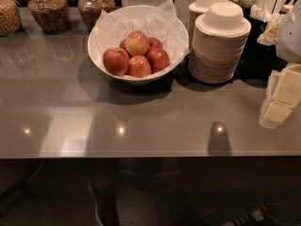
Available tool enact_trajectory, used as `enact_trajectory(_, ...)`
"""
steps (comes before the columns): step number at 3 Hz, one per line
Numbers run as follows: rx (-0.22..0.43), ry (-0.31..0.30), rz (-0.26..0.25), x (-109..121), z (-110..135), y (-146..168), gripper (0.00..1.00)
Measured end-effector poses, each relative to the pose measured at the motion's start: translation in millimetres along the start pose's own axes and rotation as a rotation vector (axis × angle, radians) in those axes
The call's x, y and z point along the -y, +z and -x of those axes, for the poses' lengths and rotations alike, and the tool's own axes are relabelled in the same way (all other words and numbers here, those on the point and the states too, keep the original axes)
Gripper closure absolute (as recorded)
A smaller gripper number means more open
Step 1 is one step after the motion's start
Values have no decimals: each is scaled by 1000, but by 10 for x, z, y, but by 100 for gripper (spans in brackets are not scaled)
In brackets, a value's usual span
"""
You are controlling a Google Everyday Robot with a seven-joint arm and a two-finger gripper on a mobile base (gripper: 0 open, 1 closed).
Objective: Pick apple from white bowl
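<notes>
The white bowl (pixel 101 55), lined with crinkled white paper, stands at the back middle of the grey counter. It holds several apples. A deep red glossy apple (pixel 116 61) lies at the front left of the pile, with similar red ones (pixel 158 59) beside it. An apple with a yellow-green blush (pixel 137 43) sits on top. My gripper (pixel 276 111), cream-coloured under a white arm, is at the right edge of the view, above the counter and well to the right of the bowl, with nothing seen in it.
Two stacks of small off-white disposable bowls (pixel 221 41) stand right of the white bowl, between it and my gripper. Glass jars (pixel 47 11) of grains line the back left. White cutlery (pixel 263 4) is at the back right. The counter's front edge (pixel 141 155) runs across.
</notes>
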State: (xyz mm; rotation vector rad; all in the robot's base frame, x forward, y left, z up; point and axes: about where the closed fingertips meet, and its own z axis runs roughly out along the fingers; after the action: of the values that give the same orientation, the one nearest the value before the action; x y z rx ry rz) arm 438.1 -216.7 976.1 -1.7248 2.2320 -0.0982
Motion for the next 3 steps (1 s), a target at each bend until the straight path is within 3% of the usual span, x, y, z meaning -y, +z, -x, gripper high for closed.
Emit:
enact_trajectory(1, 0, 0, 0, 1, 1, 0, 0)
enact_trajectory(2, 76, -92, -63, 133, 190, -23, 0)
enact_trajectory(3, 214, -262, -140, 347, 677, -47, 0)
